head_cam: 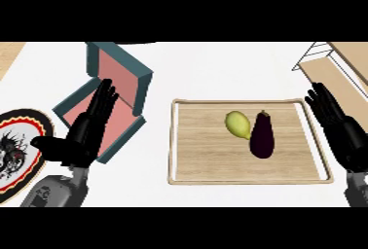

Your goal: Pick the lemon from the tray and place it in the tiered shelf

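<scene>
Wooden tray (187, 146), lemon (238, 124) lengthwise, tip down-right

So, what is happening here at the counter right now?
Nothing is being held yet. The lemon lies on the wooden tray, right beside an eggplant. The right hand is open at the tray's right edge, fingers straight, below the tiered shelf at the upper right. The left hand is open too, over a teal box with a pink inside. A patterned plate sits at the far left.
</scene>
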Controlling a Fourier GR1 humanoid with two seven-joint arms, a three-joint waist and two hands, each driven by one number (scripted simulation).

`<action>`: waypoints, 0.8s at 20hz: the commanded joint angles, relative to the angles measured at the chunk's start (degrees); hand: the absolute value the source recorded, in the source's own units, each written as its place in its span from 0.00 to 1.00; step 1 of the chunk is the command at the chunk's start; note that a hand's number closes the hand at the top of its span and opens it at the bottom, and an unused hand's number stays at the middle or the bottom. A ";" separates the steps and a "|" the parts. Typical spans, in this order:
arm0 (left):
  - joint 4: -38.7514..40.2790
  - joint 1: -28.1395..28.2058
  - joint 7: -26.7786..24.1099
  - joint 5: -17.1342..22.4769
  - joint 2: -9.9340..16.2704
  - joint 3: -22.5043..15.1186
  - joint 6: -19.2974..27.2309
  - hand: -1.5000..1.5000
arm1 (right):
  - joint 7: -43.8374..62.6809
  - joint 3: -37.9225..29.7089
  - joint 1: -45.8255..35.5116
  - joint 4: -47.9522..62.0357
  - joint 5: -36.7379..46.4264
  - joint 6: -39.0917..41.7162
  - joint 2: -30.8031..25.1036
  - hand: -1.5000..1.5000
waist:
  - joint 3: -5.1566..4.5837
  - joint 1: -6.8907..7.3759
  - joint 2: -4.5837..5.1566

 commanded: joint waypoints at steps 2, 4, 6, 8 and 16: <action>4.44 2.52 -0.15 1.40 4.74 4.63 -3.48 0.50 | -5.98 2.46 -3.92 -4.37 4.48 -4.54 6.23 1.00 | 0.32 1.15 -0.14; 6.26 6.26 0.70 0.24 8.03 6.07 -2.47 0.50 | -11.38 3.45 -6.63 -8.50 5.77 -6.33 9.52 1.00 | 0.34 2.73 -0.35; 8.39 7.31 3.24 -0.78 10.31 6.65 -1.77 0.50 | -16.68 4.69 -11.51 -11.21 8.19 -7.65 12.11 1.00 | 0.41 4.13 -0.33; 8.53 9.47 3.50 0.18 8.98 6.45 -1.11 0.50 | -9.76 -4.71 -3.58 -3.38 16.52 -27.54 10.76 1.00 | 0.06 0.34 -0.33; 10.71 12.62 0.95 2.52 11.23 10.98 -7.00 0.50 | -25.50 17.04 1.88 0.73 30.45 -42.97 28.29 0.00 | 0.35 0.89 -0.20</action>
